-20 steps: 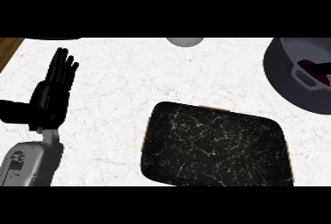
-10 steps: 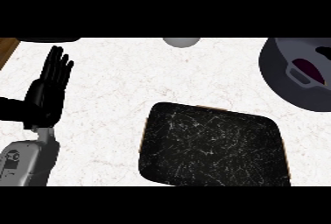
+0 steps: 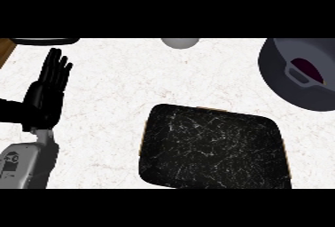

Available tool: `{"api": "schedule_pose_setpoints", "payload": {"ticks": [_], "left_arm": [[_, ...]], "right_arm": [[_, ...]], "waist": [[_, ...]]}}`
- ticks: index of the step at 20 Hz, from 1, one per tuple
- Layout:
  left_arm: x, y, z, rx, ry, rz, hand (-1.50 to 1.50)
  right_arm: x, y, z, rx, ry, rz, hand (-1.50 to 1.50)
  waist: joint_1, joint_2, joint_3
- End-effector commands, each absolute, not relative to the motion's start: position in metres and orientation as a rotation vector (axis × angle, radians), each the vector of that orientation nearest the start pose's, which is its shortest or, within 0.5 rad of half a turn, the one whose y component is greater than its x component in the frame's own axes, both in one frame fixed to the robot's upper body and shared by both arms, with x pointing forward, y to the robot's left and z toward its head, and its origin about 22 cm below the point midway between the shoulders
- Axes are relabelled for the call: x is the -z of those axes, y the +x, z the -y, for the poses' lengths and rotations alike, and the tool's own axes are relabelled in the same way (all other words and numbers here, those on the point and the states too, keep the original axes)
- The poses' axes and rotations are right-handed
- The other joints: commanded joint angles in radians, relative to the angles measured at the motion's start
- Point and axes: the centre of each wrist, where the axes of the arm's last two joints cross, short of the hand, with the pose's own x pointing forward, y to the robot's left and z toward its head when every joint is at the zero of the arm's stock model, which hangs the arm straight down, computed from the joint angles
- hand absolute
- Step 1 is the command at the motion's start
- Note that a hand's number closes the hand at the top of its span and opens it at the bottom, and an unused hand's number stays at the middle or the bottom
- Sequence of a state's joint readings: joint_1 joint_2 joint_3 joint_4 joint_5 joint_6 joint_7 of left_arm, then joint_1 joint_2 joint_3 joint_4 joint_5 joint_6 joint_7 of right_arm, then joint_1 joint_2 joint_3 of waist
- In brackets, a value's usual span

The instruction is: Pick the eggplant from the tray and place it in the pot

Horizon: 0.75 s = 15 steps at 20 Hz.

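Counter: white marble worktop (image 3: 131,88)
Eggplant: dark purple eggplant (image 3: 309,71) — already inside grey metal pot (image 3: 281,84)
Left hand (image 3: 46,95): flat, fingers straight — empty, resting far left

- The worktop (image 3: 131,88) is white, marbled with faint veins.
- A grey rounded object (image 3: 180,42) sits at its far edge, cut off by the view.
- A dark flat object (image 3: 42,41) lies at its far left corner, mostly out of view.

Bare counter (image 3: 124,88) runs between the left hand (image 3: 46,95) at its left edge, the tray (image 3: 212,150) near the front, and the pot (image 3: 301,73) at the far right corner.
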<state>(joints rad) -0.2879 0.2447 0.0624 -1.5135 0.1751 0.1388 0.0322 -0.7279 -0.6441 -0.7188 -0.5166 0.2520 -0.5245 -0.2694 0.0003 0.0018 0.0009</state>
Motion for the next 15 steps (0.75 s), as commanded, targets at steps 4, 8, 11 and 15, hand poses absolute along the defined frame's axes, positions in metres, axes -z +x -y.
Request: {"api": "schedule_pose_setpoints", "payload": {"ticks": [4,8,11,15], "left_arm": [[-0.078,0.307,-0.279,-0.057,0.124,1.751,0.00],[-0.074,0.290,-0.288,-0.048,0.108,1.742,0.00],[-0.077,0.292,-0.273,-0.043,0.110,1.772,0.00],[-0.080,0.292,-0.282,-0.049,0.099,1.755,0.00]], "right_arm": [[-0.091,0.280,0.542,0.592,-1.242,1.519,-1.50],[-0.097,0.248,0.567,0.581,-1.255,1.518,-1.50],[-0.090,0.219,0.584,0.590,-1.230,1.525,-1.50],[-0.099,0.202,0.594,0.582,-1.281,1.484,-1.50]], "waist": [[-0.008,-0.002,0.000],[-0.002,-0.003,0.000],[-0.001,-0.002,0.000],[0.000,-0.002,0.000]]}}
